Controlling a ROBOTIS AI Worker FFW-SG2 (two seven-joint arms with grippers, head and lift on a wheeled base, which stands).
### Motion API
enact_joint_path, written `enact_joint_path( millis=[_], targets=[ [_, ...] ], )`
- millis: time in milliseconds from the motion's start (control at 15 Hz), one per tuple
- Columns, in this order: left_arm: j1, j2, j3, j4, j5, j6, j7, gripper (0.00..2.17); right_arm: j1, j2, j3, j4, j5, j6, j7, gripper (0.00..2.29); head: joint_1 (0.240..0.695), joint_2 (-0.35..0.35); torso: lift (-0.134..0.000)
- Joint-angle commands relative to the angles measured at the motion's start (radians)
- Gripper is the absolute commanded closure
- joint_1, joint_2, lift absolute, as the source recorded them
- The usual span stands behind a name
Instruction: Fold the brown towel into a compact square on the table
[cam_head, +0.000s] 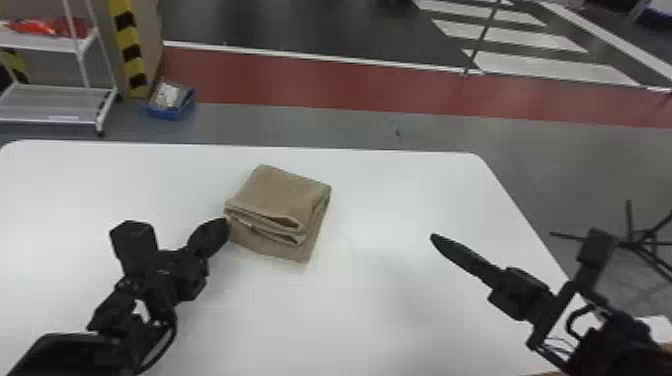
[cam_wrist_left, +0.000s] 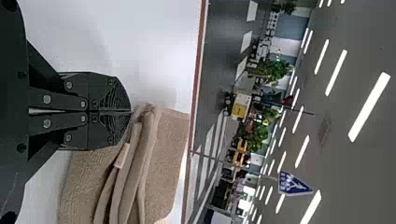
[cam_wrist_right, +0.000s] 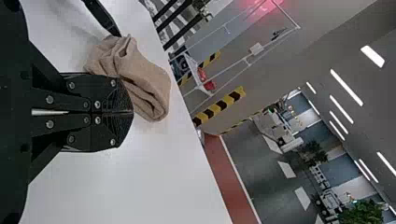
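Towel (cam_head: 280, 200), brown, one: lying on the white table (cam_head: 400, 320), a little left of centre in the head view, folded into a layered stack, its bottom layer jutting beyond the upper folds toward the bottom of the frame. My left claw (cam_head: 223, 226): at centre left, fingers closed together, tip at the towel's left edge; I cannot tell whether it touches the cloth. My right claw (cam_head: 434, 238): right of centre, fingers likewise closed, well apart from the towel. Room for moving: a broad stretch of tabletop runs between the towel and my right claw, more lies below the towel toward the bottom of the frame, and a narrower strip separates the towel from the far table edge above it. The table's right edge slants from the upper right corner down past my right claw toward the lower right. By view: the head view gives the stack's upper face and the black stand (cam_head: 642, 242) on the floor at right; the left wrist view gives the rolled fold ends close up, a small pale tag (cam_wrist_left: 122, 156) on them, and a blue sign (cam_wrist_left: 293, 183) in the room behind; the right wrist view gives the towel's creased side, a dark finger of my left claw beside it, and the white rack (cam_wrist_right: 201, 77) beyond the table.
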Motion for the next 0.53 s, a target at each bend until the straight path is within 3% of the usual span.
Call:
enact_joint_path(
  millis=[0, 467],
  targets=[
    [0.050, 0.001, -0.023, -0.065, 0.003, 0.033, -0.003, 2.14, -0.018, 0.002, 0.011, 0.017, 0.007, 0.002, -0.001, 1.95, 0.695, -0.247, -0.112],
    [0.162, 0.005, -0.059, -0.259, 0.026, 0.103, -0.014, 2.14, -0.072, -0.002, 0.050, 0.068, 0.026, 0.005, -0.011, 1.95, 0.695, -0.303, -0.112]
  ],
)
